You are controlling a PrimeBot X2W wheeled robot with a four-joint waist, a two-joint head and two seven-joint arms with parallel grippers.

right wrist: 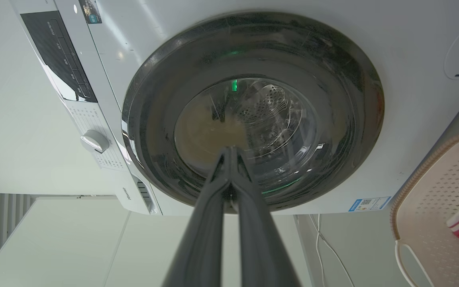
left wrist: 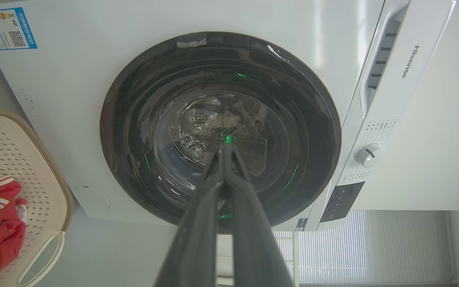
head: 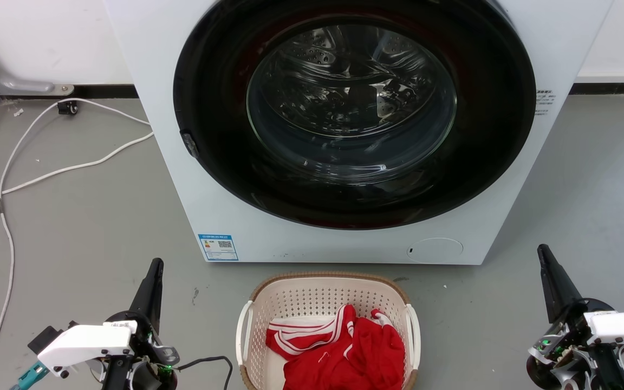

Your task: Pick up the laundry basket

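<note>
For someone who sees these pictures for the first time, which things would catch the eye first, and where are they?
The white washing machine with its large dark round door dominates the upper middle of the head view. Directly before it on the grey floor stands the cream laundry basket, holding red clothing. The left gripper and right gripper, both shut, flank the basket without touching it.

Laundry basket [head: 312,298]: cream plastic, perforated all over with small holes. Rim brown, woven look. Side handles white.
Garment [head: 366,357] inside: red, white stripes along the trim.
Washing machine [head: 166,179]: white body. Door ring black, glass clear, grey perforated drum behind.
Label [head: 218,247] at its lower left corner: blue border, white field.
Floor [head: 73,233]: grey.
Cable [head: 57,172]: white.
Left gripper [head: 156,264], right gripper [head: 543,249]: fingers black, wrist housings white.
</note>
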